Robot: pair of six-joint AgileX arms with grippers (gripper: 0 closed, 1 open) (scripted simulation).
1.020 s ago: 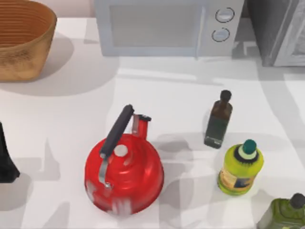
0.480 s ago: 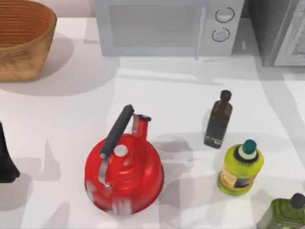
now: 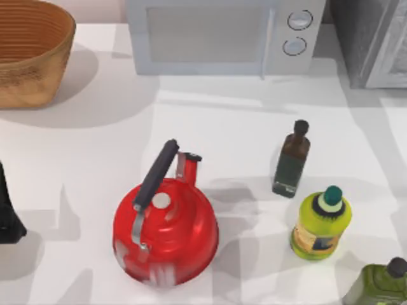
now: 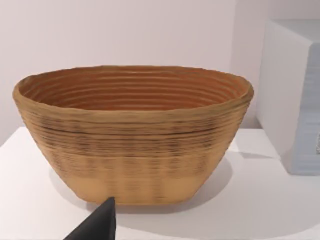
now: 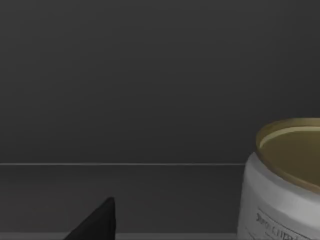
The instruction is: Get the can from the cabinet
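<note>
Bright table (image 3: pixel 76 159), soft shadows (cabinet (image 5: pixel 150 75) interior seemingly dim)

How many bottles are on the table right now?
3, all on the right side in the top view: a dark bottle right of the kettle, a yellow-green bottle nearer the front, and an olive bottle cut off at the front right corner. Others may sit out of frame.

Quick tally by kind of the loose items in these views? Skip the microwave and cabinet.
Bottles: 3, one dark, one yellow-green with a teal cap, one olive at the table's lower right edge
Kettle: 1, red
Basket: 1, woven
Can: 1, white with a gold lid, in the dark cabinet interior
Total: 6
</note>
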